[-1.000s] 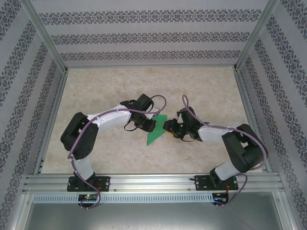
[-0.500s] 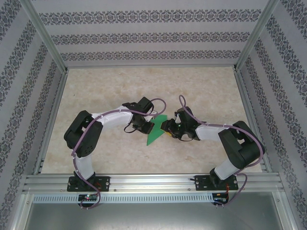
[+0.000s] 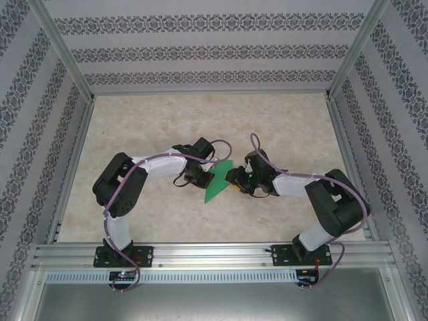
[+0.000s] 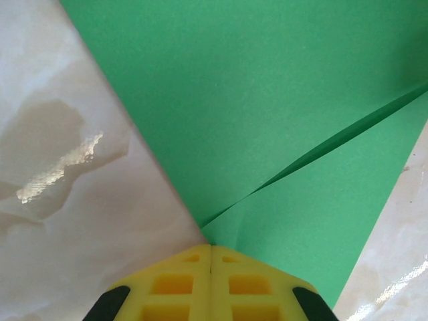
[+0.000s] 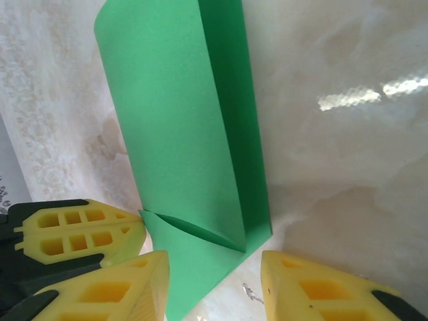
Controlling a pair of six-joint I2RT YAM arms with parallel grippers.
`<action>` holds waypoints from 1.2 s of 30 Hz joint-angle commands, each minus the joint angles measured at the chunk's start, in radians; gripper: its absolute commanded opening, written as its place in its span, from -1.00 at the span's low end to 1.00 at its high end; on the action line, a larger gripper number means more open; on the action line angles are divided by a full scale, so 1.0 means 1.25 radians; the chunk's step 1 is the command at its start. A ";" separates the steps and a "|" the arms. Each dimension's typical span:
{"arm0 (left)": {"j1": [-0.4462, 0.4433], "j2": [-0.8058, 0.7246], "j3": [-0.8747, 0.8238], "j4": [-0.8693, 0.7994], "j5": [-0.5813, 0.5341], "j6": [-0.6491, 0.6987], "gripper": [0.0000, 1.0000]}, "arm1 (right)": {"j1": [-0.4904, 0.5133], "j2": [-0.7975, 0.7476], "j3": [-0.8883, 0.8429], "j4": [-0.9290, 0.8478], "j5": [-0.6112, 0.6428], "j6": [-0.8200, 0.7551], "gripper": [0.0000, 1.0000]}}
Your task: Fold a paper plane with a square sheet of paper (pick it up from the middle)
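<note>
The green sheet of paper (image 3: 217, 182) lies on the table between my two grippers, folded over into a narrow tapered shape. In the left wrist view the paper (image 4: 267, 100) shows a raised flap edge running diagonally. My left gripper (image 4: 211, 249) is shut, its yellow tip touching the paper's edge where that flap starts; it sits at the paper's left (image 3: 202, 175). My right gripper (image 5: 214, 267) stands open astride the paper's (image 5: 180, 120) near end, with one corner lying between its fingers; it is at the paper's right (image 3: 231, 177). The left gripper's fingers (image 5: 80, 234) show beside it.
The marble-patterned table (image 3: 200, 120) is walled by patterned panels on three sides, with aluminium posts (image 3: 63, 50) at the corners. An aluminium rail (image 3: 214, 254) carrying both arm bases runs along the near edge.
The left arm has moved down, bringing its gripper closer against the paper. The right gripper has stayed almost still. The paper has barely moved.
</note>
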 commanded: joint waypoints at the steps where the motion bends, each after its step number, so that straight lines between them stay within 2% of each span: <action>1: 0.007 0.013 -0.010 0.021 -0.010 0.011 -0.94 | 0.015 0.015 0.023 0.052 -0.017 0.016 -0.22; 11: 0.006 0.014 -0.017 0.019 -0.013 0.013 -0.94 | 0.024 0.043 0.044 0.072 -0.021 0.026 -0.19; 16: 0.007 0.003 -0.021 0.024 -0.010 0.008 -0.92 | 0.026 0.070 0.062 0.090 -0.063 0.003 -0.24; 20: 0.006 -0.039 -0.063 0.089 -0.008 -0.039 -0.83 | 0.026 0.073 0.069 0.077 -0.077 -0.022 -0.30; 24: 0.007 -0.117 -0.119 0.161 -0.011 -0.098 -0.61 | 0.024 0.082 0.084 0.037 -0.082 -0.049 -0.47; 31: 0.000 -0.235 -0.173 0.179 -0.011 -0.137 -0.44 | 0.022 0.097 0.094 0.038 -0.093 -0.058 -0.59; 36: -0.033 -0.280 -0.209 0.186 -0.037 -0.156 -0.36 | 0.023 0.106 0.107 0.031 -0.098 -0.058 -0.78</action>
